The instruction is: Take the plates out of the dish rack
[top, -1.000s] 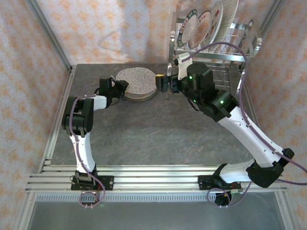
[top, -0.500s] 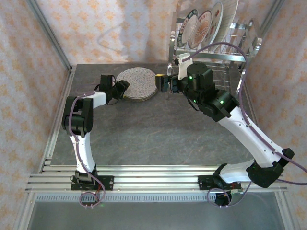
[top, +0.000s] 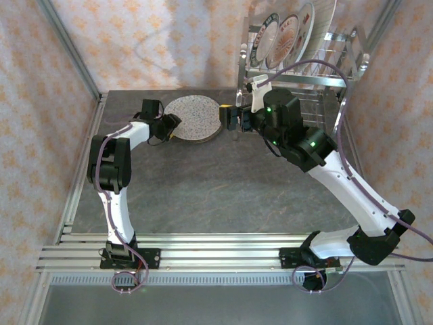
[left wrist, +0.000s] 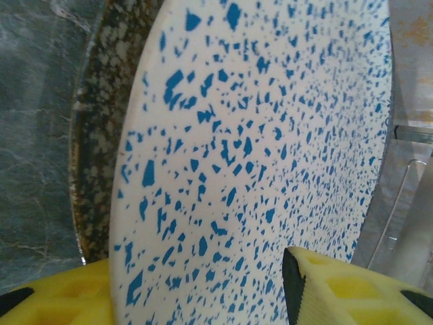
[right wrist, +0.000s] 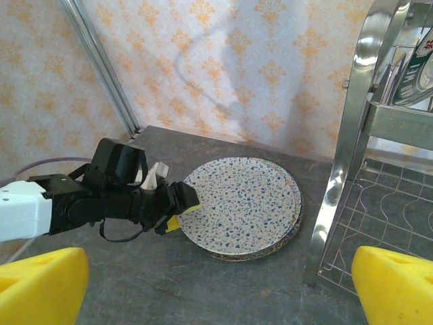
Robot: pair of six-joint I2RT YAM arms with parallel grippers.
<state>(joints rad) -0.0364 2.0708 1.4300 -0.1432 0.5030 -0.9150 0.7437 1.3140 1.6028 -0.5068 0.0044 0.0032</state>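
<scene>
Your top plate (left wrist: 257, 149) is white with blue flecks. It lies flat on a darker mottled plate (left wrist: 95, 135), and the two are stacked on the worktop (top: 216, 183) just left of the dish rack (top: 298, 80). The rack's upper tier holds several patterned plates (top: 284, 37) standing on edge. Your left fingers (left wrist: 338, 284) are parted at the side of the stack away from the rack, one pad over the flecked plate's rim, not pinching it. Your right fingers (right wrist: 40, 284) are spread wide and grip nothing, between the stack and the rack.
</scene>
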